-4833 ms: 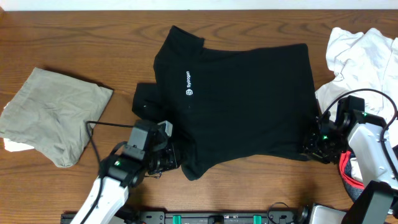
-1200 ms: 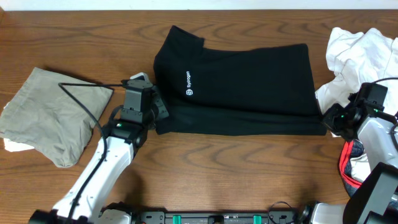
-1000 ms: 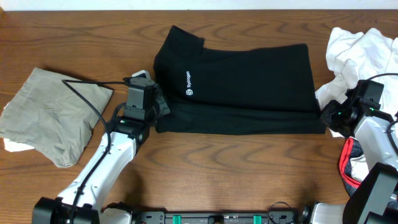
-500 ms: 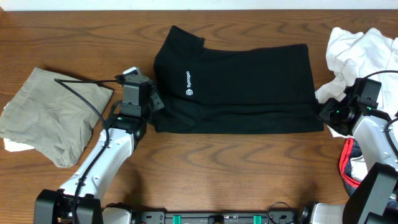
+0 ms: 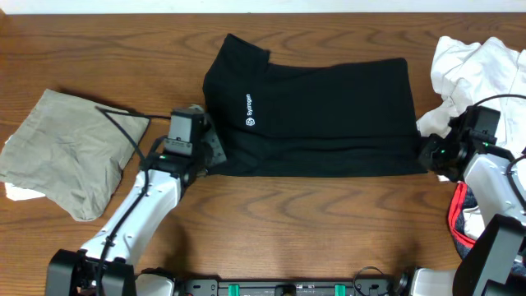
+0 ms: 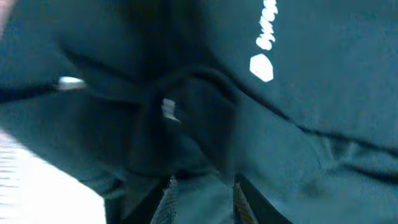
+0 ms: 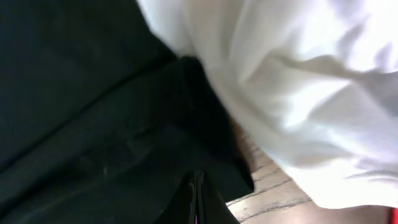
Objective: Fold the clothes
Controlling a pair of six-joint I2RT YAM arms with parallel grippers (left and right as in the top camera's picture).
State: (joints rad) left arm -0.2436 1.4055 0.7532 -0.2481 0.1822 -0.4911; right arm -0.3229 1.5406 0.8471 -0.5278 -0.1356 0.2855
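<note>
As the black shirt [image 5: 320, 115] lies half-folded at the far middle of the surface [image 5: 312, 238], the left end effector [image 5: 207, 146] and right end effector [image 5: 429, 154] sit at its near corners, likely for the next fold. Left wrist: part-open over the sleeve fold, grip unconfirmed. Right wrist: shut at the hem; white garment [image 7: 292, 81] crowds alongside.

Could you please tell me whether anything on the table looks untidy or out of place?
The black shirt is folded flat, but its sleeve is bunched at the left end. The white garment is a crumpled heap at the right edge, touching the shirt's hem.
</note>
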